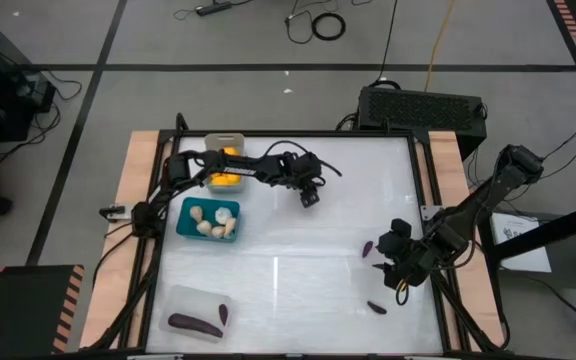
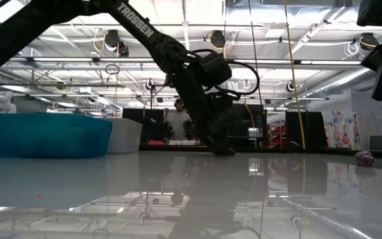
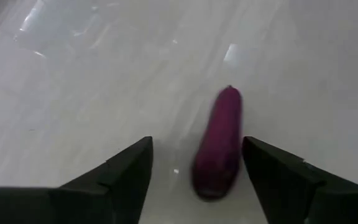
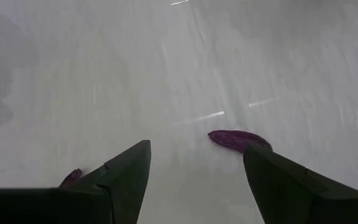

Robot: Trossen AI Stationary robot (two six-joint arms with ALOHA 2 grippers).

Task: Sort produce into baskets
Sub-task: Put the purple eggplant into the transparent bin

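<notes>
My left gripper (image 1: 309,196) (image 3: 197,142) is open and low over the table's far middle. A dark purple eggplant (image 3: 219,146) lies flat on the table between its fingers, nearer one finger, and I see no touch. My right gripper (image 1: 395,258) (image 4: 196,146) is open and empty above the table's right side. One small eggplant (image 1: 367,248) (image 4: 238,140) lies beside it and another (image 1: 377,307) lies nearer the front edge. The grey bin (image 1: 225,150) holds yellow-orange fruits. The teal bin (image 1: 183,222) holds cream bulbs. The clear bin (image 1: 178,300) holds two eggplants.
The three bins stand along the table's left side, the grey one at the back, the teal one in the middle and the clear one at the front. The white tabletop (image 1: 288,280) has a black frame. In the low view a person (image 2: 176,123) stands far behind the table.
</notes>
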